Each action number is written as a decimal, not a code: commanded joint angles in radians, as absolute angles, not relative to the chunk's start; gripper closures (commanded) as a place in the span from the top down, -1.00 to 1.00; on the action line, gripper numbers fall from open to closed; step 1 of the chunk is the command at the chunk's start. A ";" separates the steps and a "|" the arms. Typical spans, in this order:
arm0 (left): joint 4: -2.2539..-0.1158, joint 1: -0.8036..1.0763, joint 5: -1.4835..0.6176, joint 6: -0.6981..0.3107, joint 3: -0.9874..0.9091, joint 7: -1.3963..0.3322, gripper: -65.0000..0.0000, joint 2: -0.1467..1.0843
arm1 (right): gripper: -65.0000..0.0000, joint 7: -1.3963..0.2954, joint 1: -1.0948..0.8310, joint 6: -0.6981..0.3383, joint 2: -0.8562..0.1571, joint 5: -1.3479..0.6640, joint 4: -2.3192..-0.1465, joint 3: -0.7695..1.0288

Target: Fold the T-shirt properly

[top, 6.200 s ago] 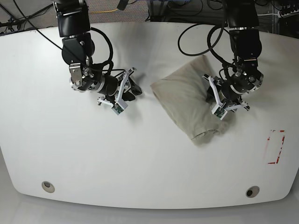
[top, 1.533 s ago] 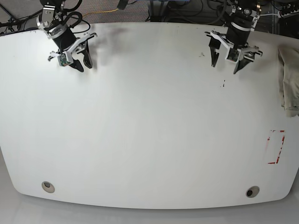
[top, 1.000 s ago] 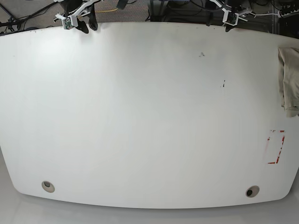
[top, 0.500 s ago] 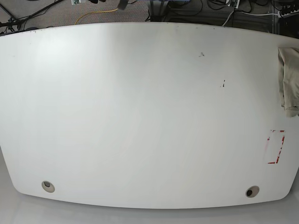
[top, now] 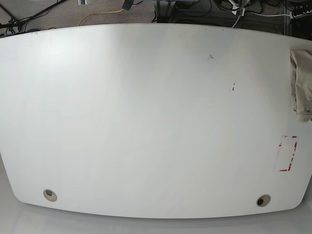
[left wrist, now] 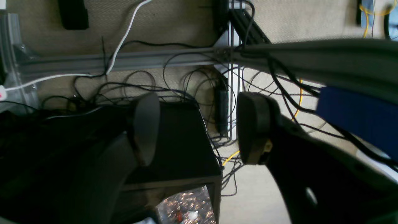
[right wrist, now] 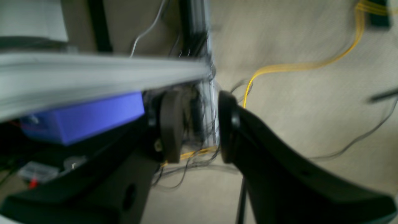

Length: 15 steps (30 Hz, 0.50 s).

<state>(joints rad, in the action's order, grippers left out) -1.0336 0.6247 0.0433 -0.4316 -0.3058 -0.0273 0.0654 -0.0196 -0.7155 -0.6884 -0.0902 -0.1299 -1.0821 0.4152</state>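
A: Where is the T-shirt (top: 302, 83)?
B: At the table's (top: 146, 122) right edge, partly out of view. Left claw (left wrist: 199, 127) and right claw (right wrist: 197, 124) gape empty; you should reach there before gripping.

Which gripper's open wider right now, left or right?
The left gripper: its wrist view shows a broad gap between the pads. The right gripper has its pads much closer together, though still apart. Neither holds anything.

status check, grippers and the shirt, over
Left gripper open, empty, off the table. Right gripper open, empty. T-shirt bunched at table edge, partly out of frame. Nothing obstructing.
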 commanded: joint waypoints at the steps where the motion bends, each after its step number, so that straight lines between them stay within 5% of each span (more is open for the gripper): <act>1: -0.937 0.605 0.044 -0.437 -0.308 -0.027 0.09 0.070 | -0.44 -0.002 -0.676 -0.698 -0.117 -0.137 -0.990 0.421; 10: -0.662 0.449 0.133 -0.427 -0.308 0.019 0.09 0.081 | -0.44 -0.002 -0.545 -0.697 -0.160 -0.045 -0.799 0.387; 15: -0.433 0.331 0.205 -0.278 -0.308 0.105 0.09 0.081 | -0.44 -0.002 -0.467 -0.565 -0.157 0.079 -0.720 0.366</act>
<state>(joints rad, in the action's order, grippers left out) -0.5030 0.3363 0.1783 -0.2993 -0.3058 0.0875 0.0719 -0.0124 -0.4808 -0.5930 -0.1417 0.0578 -0.7433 0.3607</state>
